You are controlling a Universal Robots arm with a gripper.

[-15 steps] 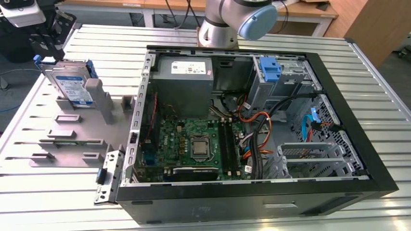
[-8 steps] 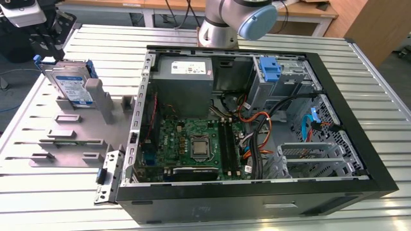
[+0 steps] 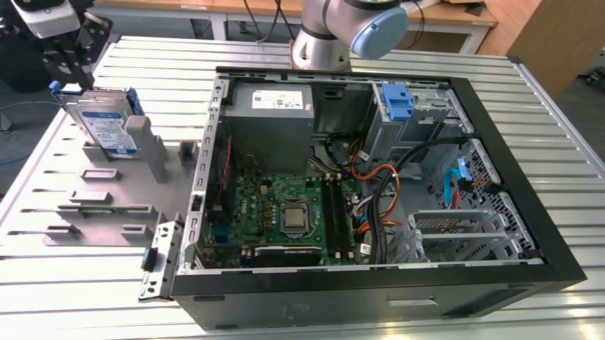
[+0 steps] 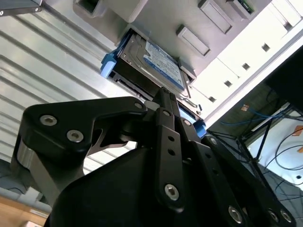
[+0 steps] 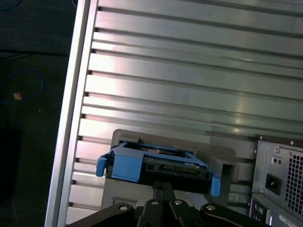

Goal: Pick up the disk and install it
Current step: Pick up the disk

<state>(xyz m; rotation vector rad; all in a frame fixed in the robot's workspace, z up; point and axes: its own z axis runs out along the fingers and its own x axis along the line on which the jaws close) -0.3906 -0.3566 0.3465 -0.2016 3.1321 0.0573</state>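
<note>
Disk (image 3: 104,124) stands on edge in the grey holder (image 3: 127,212) at the exterior view's left; fingers (image 4: 163,106), pressed together, hover just above it.

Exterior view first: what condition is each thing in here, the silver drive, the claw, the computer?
Disk: standing on edge in the grey holder, outside the computer.
Gripper: poised at the disk's upper edge.
Computer case: lying flat, side panel off, insides exposed.
Metal drive cage: looks empty.
</note>
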